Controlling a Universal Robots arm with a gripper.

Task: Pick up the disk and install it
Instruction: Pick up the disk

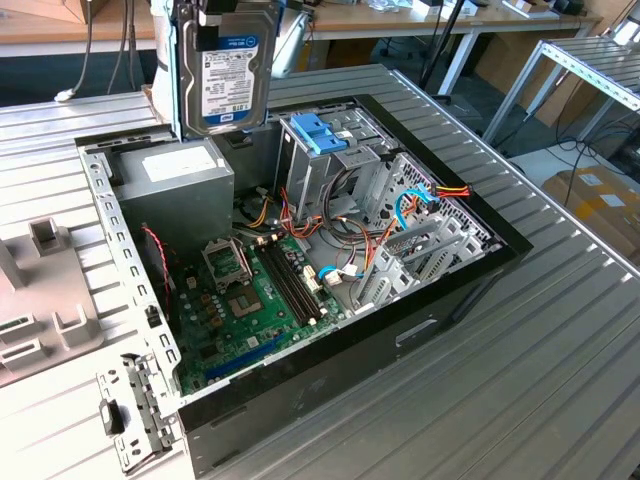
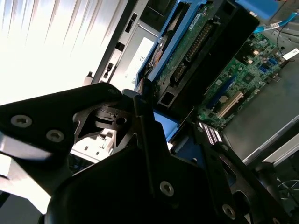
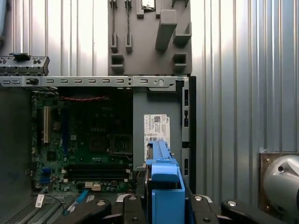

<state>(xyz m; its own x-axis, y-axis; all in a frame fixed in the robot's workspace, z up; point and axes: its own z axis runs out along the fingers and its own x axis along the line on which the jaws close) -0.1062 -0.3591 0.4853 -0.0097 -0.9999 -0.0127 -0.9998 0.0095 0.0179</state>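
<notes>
While jaws hold disk (image 1: 228,75), power supply (image 1: 172,172) beneath

Exterior view sits up high off one corner of the open computer case (image 1: 460,290) and looks down at a slant, far enough back to get the whole box plus the ribbed metal table (image 1: 560,380) around it. First wrist view hangs over the case (image 3: 93,81) and stares straight down into it. Second wrist view is way closer and tilted, peeking past a black linkage (image 2: 117,177) and the circuit-board side of the disk (image 2: 187,51). All three catch the motherboard (image 1: 240,320) (image 3: 93,140) (image 2: 247,79) and the grey power supply (image 1: 175,185) (image 3: 156,126) (image 2: 140,53).
</notes>
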